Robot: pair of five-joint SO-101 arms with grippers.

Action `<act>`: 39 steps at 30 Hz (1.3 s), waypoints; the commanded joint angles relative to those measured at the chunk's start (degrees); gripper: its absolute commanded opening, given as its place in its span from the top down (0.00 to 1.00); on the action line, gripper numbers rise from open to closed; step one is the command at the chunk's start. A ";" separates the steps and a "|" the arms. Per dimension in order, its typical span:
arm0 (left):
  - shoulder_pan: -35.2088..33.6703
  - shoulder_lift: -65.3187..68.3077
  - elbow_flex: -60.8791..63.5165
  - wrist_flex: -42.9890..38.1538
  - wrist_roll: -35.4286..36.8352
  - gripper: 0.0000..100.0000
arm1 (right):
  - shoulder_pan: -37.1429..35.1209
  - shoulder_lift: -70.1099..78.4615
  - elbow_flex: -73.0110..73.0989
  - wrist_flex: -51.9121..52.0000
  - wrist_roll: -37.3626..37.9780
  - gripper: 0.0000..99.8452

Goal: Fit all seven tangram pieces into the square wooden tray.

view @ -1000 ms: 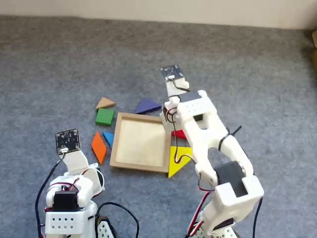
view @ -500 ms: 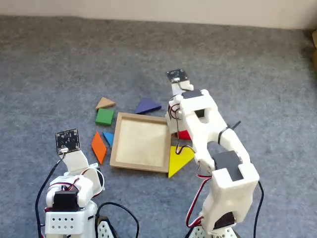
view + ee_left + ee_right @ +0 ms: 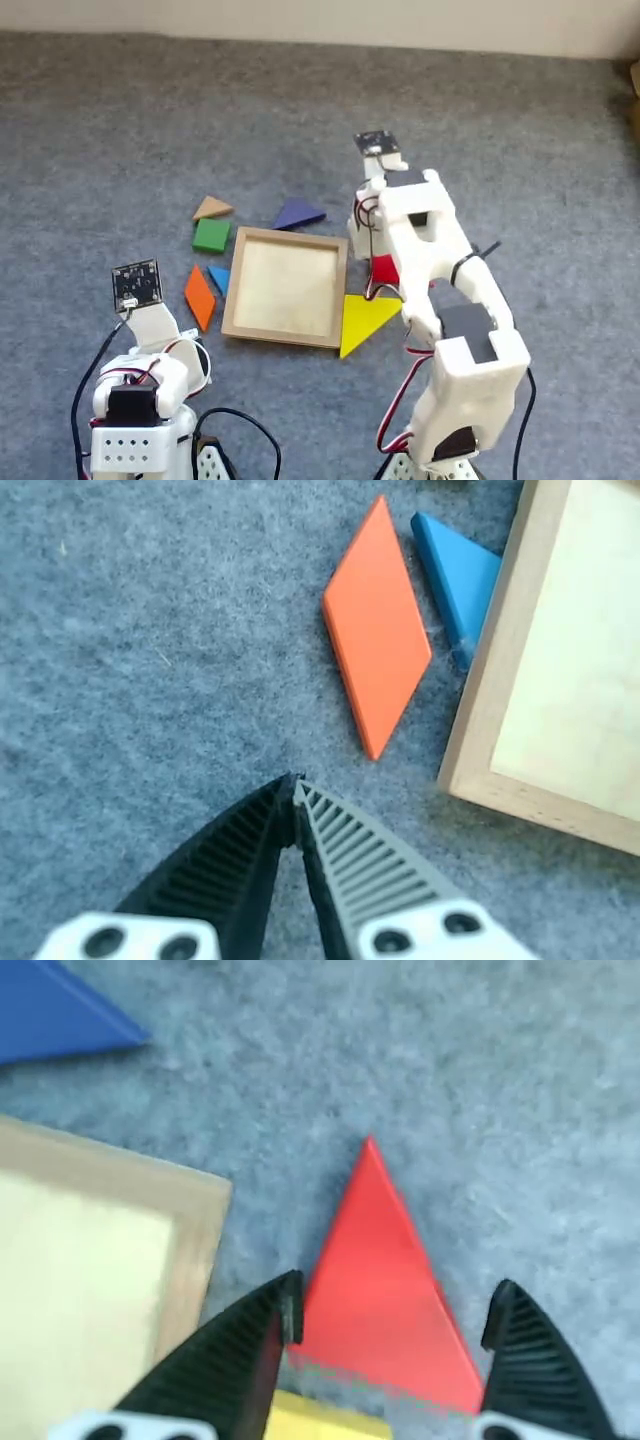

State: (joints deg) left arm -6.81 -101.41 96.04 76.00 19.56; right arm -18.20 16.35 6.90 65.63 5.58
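Observation:
The square wooden tray [image 3: 236,290] lies bare on the grey carpet. Left of it are a tan triangle [image 3: 211,208], a green square [image 3: 211,235], an orange parallelogram [image 3: 199,297] and a small blue triangle [image 3: 218,279]. A dark blue triangle [image 3: 297,213] lies behind it, a yellow triangle [image 3: 364,317] at its right front corner. My right gripper [image 3: 395,1322] is open over the red triangle [image 3: 385,1285], a finger on each side of it. My left gripper [image 3: 295,790] is shut with nothing in it, on the carpet short of the orange parallelogram [image 3: 377,635] and the blue triangle [image 3: 456,576].
The right arm [image 3: 425,255] stretches past the tray's right side and hides most of the red triangle in the high view. The left arm's base [image 3: 140,400] stands at the front left. Bare carpet surrounds the pieces.
The right arm has swung to the right, from over the tray's right rear corner to above the red triangle. The left arm has kept still.

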 commanded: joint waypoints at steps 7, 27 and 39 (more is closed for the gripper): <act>-0.66 -2.95 1.19 0.35 -0.26 0.99 | -1.36 -9.80 2.77 2.07 12.48 0.71; -0.66 -2.95 1.19 0.35 -0.26 0.99 | 0.13 -9.45 14.29 -11.65 17.85 0.71; -0.66 -2.95 1.19 0.35 -0.26 0.99 | 0.31 -1.71 14.02 -7.96 22.33 0.71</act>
State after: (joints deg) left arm -6.81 -101.41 96.04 76.00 19.56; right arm -18.90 13.80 21.14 54.90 26.59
